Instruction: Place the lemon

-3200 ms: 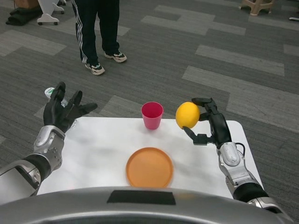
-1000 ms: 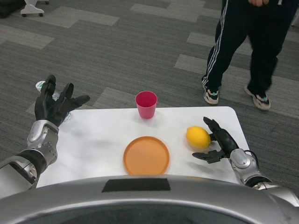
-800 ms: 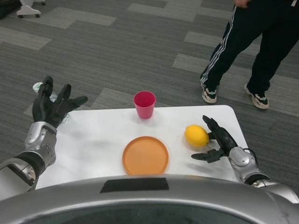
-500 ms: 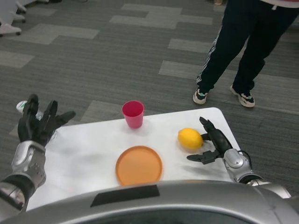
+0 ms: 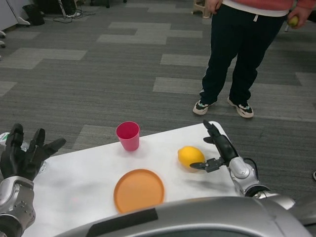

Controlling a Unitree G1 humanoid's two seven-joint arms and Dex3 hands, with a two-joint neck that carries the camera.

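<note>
Lemon (image 5: pixel 191 156) lies on the white table (image 5: pixel 89 180), just left of my right hand (image 5: pixel 217 148); fingers spread, holding nothing, though whether a fingertip grazes the peel I can't quite tell; risk: brushing it as I withdraw sets it rolling toward the orange plate (image 5: pixel 138 189); left hand (image 5: pixel 22 157) open, well apart.

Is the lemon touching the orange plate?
Apart. The head view shows bare white table between the lemon and the orange plate.
</note>
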